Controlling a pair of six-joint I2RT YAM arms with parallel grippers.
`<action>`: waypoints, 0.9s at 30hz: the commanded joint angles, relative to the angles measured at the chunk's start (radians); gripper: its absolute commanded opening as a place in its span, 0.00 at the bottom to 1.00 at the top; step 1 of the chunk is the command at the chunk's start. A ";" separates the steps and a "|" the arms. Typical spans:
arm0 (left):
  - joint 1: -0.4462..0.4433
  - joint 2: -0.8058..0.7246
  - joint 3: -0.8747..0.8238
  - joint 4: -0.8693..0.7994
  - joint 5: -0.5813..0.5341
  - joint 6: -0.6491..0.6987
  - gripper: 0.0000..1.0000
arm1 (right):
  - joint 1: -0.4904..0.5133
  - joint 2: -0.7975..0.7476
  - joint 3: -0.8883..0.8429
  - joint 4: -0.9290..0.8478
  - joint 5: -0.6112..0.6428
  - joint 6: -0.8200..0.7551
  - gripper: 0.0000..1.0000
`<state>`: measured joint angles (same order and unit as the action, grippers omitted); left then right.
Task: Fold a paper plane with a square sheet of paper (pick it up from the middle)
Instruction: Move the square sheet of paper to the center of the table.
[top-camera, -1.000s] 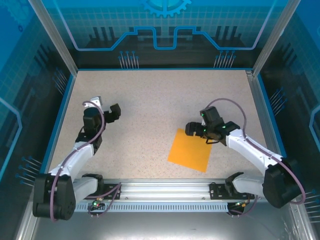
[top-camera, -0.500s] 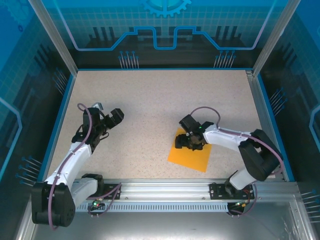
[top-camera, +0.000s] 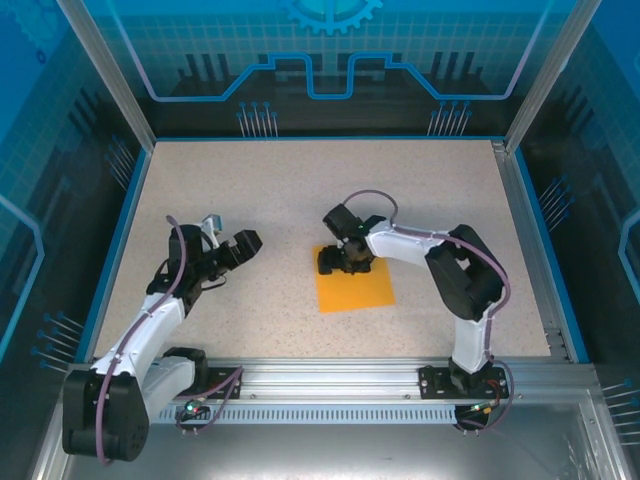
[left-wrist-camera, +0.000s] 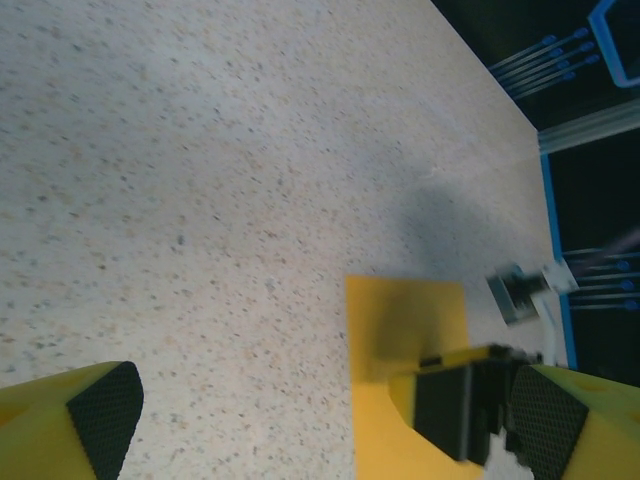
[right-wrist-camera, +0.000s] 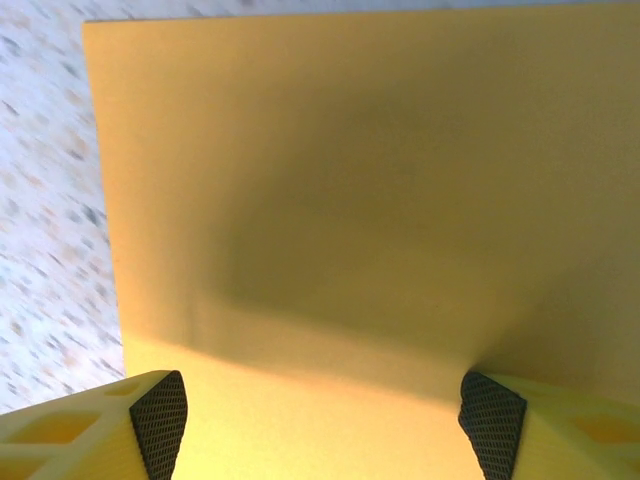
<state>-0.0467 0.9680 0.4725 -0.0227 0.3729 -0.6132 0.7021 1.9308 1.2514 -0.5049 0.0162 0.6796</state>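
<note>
Sheet and right arm have both shifted left since the earlier frames. The thin bright-orange square sheet of paper (top-camera: 360, 292) now lies nearer the middle of the speckled beige table (top-camera: 300, 190) and squarer to the near edge (looks dragged, not lifted). It is flat and unfolded, with no crease showing.

The right gripper (top-camera: 338, 262) swung in with it and sits over the sheet's far-left part. Its jaws are wide apart and its black pads (right-wrist-camera: 160, 420) are down at the paper with nothing pinched between them. I cannot tell how hard they press. The left gripper (top-camera: 238, 248) has crept right toward the sheet but is apart from it, jaws at their widest and holding nothing.

What could go wrong, as I judge it:
- The pickup could come off-centre. The right gripper stands near the sheet's left edge, not its middle, so closing here would lift a corner flap and leave the rest drooping or twisting.
- The sheet could buckle. Thin paper flat on a hard top gives the pads nothing to bite, so squeezing may wrinkle it or put in a stray crease (bad for later folds).
- The sheet could slip. More dragging may skate the paper out from under one pad and turn it askew.
- The arms could crowd each other. The left gripper is heading for the same spot, so it may bump the right fingers or pin the sheet unevenly.
</note>
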 joint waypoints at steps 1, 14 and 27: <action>-0.040 -0.011 -0.032 0.027 0.061 -0.026 0.99 | 0.020 0.108 0.057 -0.021 -0.040 0.012 0.77; -0.208 0.035 -0.020 -0.037 0.076 0.001 0.99 | 0.000 -0.078 -0.033 0.052 0.081 0.109 0.78; -0.206 -0.025 -0.019 -0.077 -0.072 -0.005 0.99 | 0.022 -0.034 -0.145 0.060 0.098 0.272 0.77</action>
<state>-0.2481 0.9558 0.4343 -0.0650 0.3351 -0.6205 0.7074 1.8645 1.1461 -0.4122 0.0971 0.8562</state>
